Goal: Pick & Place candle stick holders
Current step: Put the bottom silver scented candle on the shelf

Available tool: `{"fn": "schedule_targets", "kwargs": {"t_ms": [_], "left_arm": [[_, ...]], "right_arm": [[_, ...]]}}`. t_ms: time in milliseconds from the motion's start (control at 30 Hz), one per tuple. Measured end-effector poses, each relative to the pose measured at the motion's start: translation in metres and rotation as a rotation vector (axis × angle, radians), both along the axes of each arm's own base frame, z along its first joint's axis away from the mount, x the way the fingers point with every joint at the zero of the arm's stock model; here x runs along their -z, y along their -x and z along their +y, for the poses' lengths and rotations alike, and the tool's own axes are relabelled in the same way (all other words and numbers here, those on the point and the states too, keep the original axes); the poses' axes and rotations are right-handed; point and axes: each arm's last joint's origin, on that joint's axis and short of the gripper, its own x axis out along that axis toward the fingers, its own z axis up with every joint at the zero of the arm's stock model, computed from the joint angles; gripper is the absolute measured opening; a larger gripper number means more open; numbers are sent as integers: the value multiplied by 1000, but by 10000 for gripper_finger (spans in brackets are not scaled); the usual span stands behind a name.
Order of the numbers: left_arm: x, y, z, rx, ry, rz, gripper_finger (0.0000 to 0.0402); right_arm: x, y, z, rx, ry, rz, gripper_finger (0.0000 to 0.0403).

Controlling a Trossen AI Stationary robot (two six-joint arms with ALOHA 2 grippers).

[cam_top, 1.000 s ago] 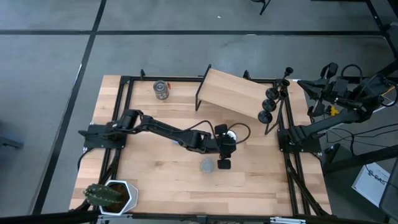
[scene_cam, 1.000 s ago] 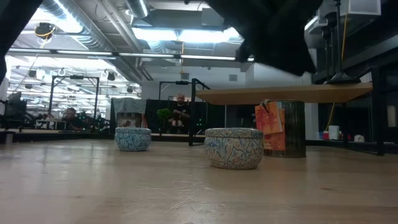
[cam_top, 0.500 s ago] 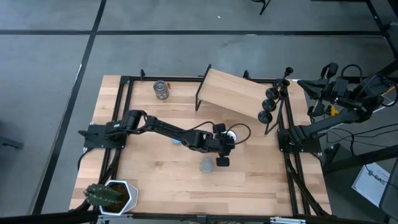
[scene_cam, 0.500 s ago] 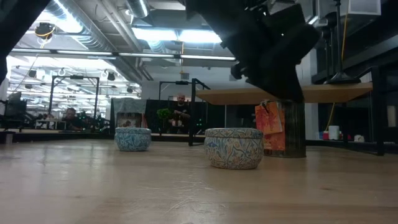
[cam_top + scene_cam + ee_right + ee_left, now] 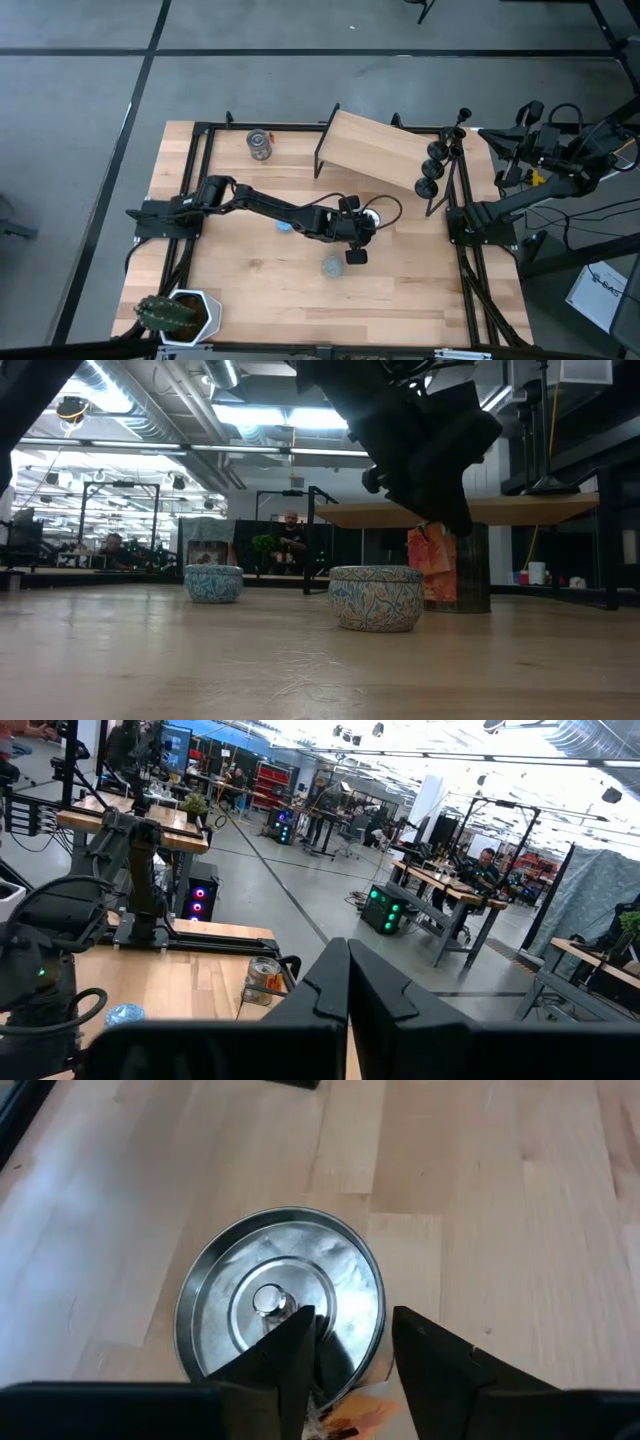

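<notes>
Left hand (image 5: 357, 246) has pulled back slightly toward mid-desk, lower than before, fingers (image 5: 285, 1360) straddling the rim of a shiny tin (image 5: 280, 1315), not clamped. Right hand (image 5: 347, 990) closed, parked off the desk's right. Candle holders (image 5: 437, 165) unmoved on the far-right shelf edge.

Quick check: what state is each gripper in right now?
Left gripper: over the middle of the table, fingers astride the rim of a lidded metal can; grip cannot be told.
Right gripper: parked off the table's right edge, shut, empty.

I'm seeing two dark jointed arms with black cables; the left gripper (image 5: 356, 256) is showing blunt black fingers (image 5: 283, 1355).
</notes>
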Motion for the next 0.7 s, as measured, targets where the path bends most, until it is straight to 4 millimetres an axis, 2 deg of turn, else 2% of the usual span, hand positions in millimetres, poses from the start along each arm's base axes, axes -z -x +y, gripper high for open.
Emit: {"fn": "schedule_targets", "kwargs": {"t_ms": [333, 700], "left_arm": [[-1, 0, -1, 43, -12, 8, 10], [-1, 0, -4, 55, -19, 10, 4]], "right_arm": [[0, 0, 0, 0, 0, 0, 5], [0, 0, 0, 0, 0, 0, 5]]}}
